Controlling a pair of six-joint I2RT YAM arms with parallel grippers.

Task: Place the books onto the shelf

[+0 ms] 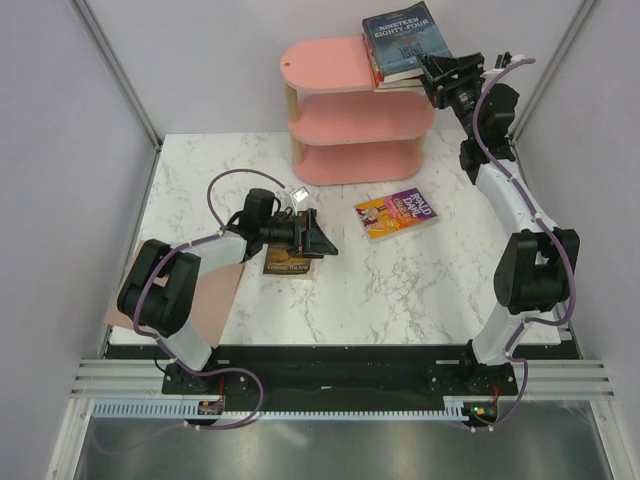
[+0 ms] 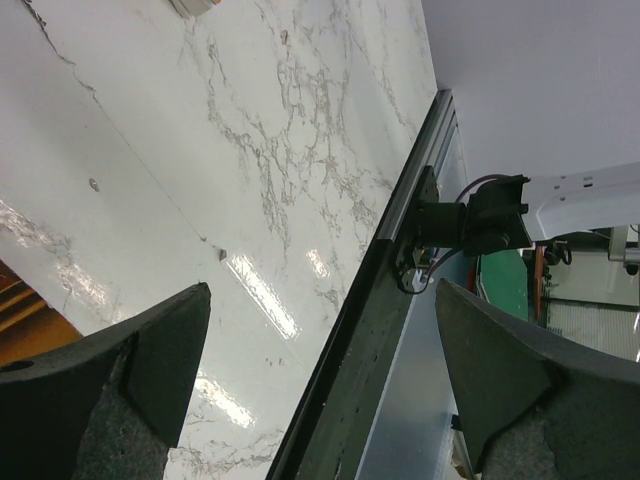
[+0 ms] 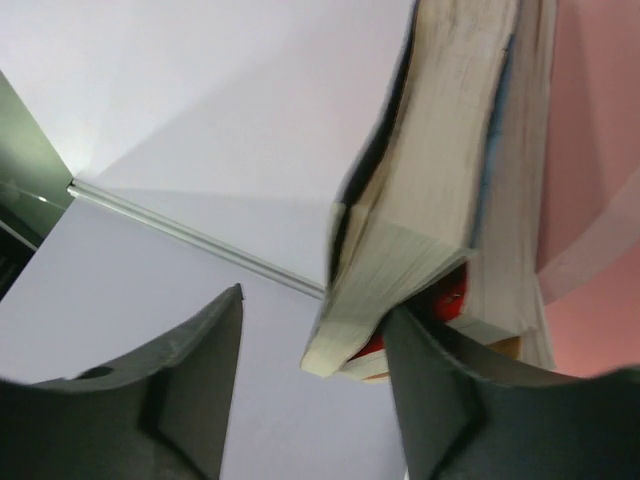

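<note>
"Right wrist view: right claw (image 3: 315,300) parted, gripping nothing; stack of thin paperback books (image 3: 440,200) pokes between its jaws, overhanging the pink oval-boarded shelf (image 1: 325,65)."
"A crooked retreat could snag and topple it."

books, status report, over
Left gripper open over brown book. Right gripper open beside stack on shelf top. Roald Dahl book on table. Nothing blocking.

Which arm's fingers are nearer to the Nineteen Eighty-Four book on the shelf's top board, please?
Right. The right fingers are at the book's right edge; the left fingers hover far off over the table.
</note>
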